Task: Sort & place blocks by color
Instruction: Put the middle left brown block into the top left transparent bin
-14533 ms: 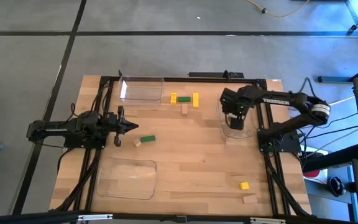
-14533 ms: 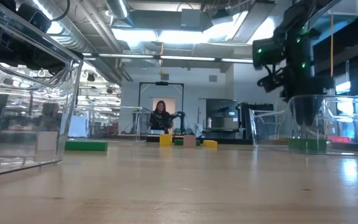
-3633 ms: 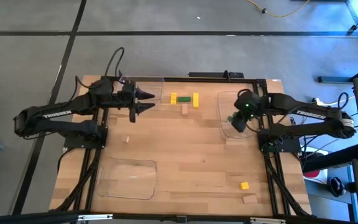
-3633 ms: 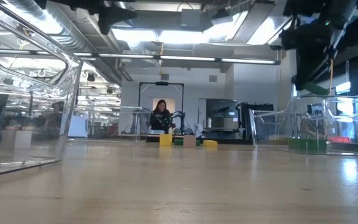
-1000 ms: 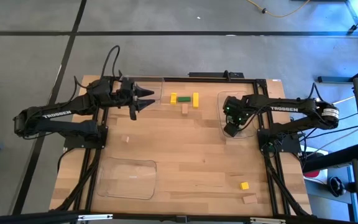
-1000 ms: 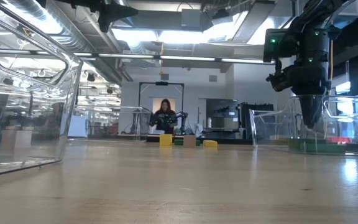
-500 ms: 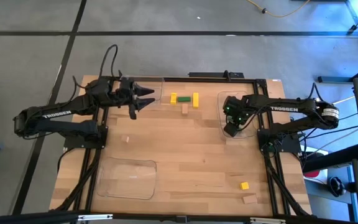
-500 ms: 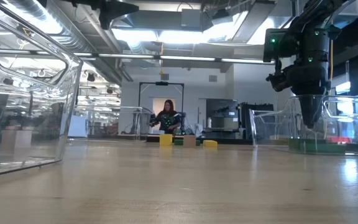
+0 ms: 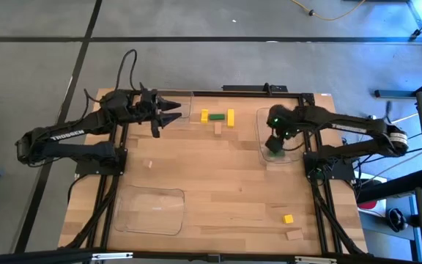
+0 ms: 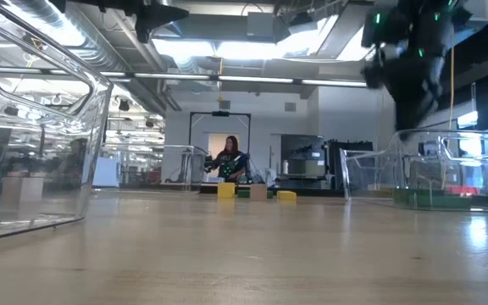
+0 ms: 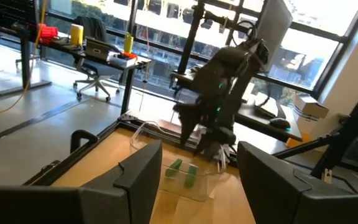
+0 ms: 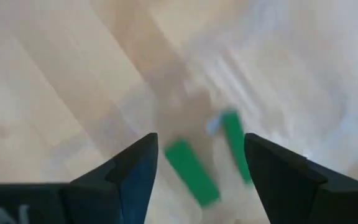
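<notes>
The table (image 9: 218,183) carries three clear trays: one at the far left edge (image 9: 168,105), one at the right (image 9: 264,150), one near the front left (image 9: 152,209).

Against the view half a second earlier, the right arm is seen lifted out of the right tray; in the low view it was reaching down into the tray and now sits above the rim. The right gripper (image 12: 194,158) is spread with nothing between the fingers, and two green blocks (image 12: 191,171) lie below it on the tray floor, apart from the jaws. The green deposit is judged complete.

The left gripper (image 9: 173,111) is unchanged over the last second: held above the far-left tray, fingers spread, nothing seen between them.

Blocks left on the open table: a yellow cube (image 9: 204,115), a green bar (image 9: 217,116), a yellow bar (image 9: 231,117) and a tan block (image 9: 217,129) clustered at the far centre; a small tan piece (image 9: 150,163) at left; a yellow block (image 9: 288,218) and a tan block (image 9: 293,234) at the front right.

Roughly a third of the sorting is judged done; one green bar is outstanding.
</notes>
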